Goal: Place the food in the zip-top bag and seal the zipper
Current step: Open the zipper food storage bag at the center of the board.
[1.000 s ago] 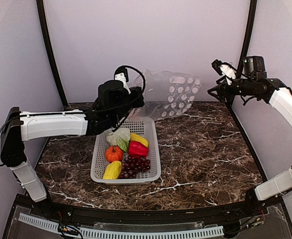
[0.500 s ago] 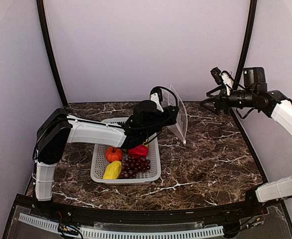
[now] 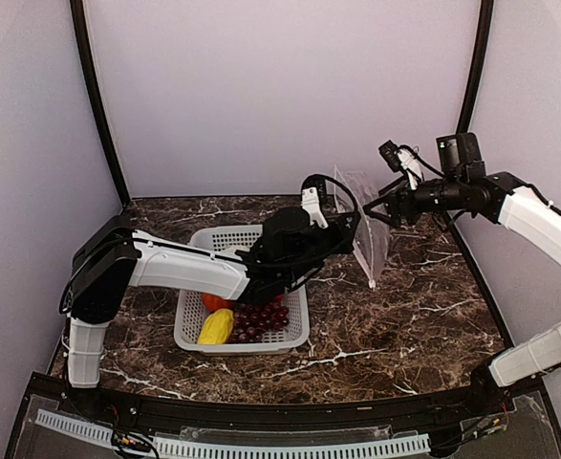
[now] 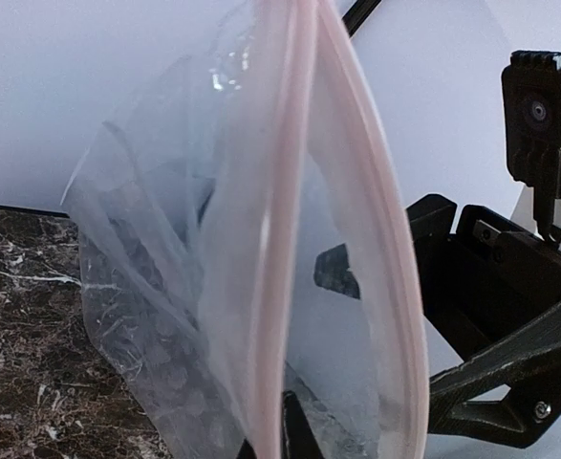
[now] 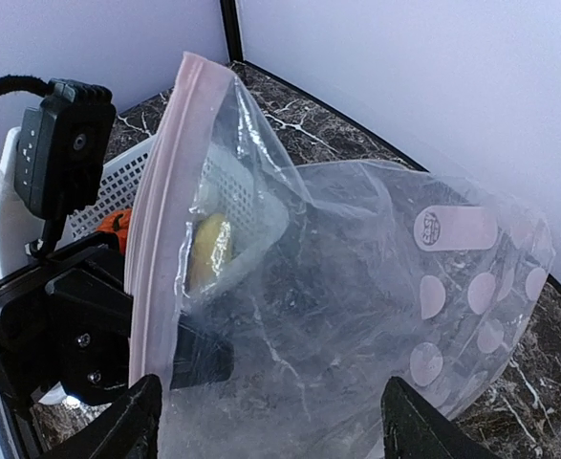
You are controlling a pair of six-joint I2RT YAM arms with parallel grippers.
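My left gripper [image 3: 349, 228] is shut on the mouth edge of the zip-top bag [image 3: 364, 228] and holds it upright above the table, right of the basket. In the left wrist view the pink zipper [image 4: 280, 239] gapes in two strips above my left gripper [image 4: 278, 435]. My right gripper [image 3: 376, 206] is open, and its fingers [image 5: 132, 430] straddle the bag [image 5: 356, 316]. The bag looks empty. The food lies in the basket: a yellow piece [image 3: 216, 327], the grape bunch [image 3: 256, 320] and the orange tomato [image 3: 211, 302]. The rest is hidden under my left arm.
The grey-white perforated basket [image 3: 242, 347] stands left of centre on the marble table [image 3: 404, 316]. My left arm [image 3: 184, 268] reaches across above it. Purple walls and black posts close in the back and sides.
My left arm has moved the bag further right and toward the front, and the bag hangs edge-on. My right gripper has moved left up to the bag.
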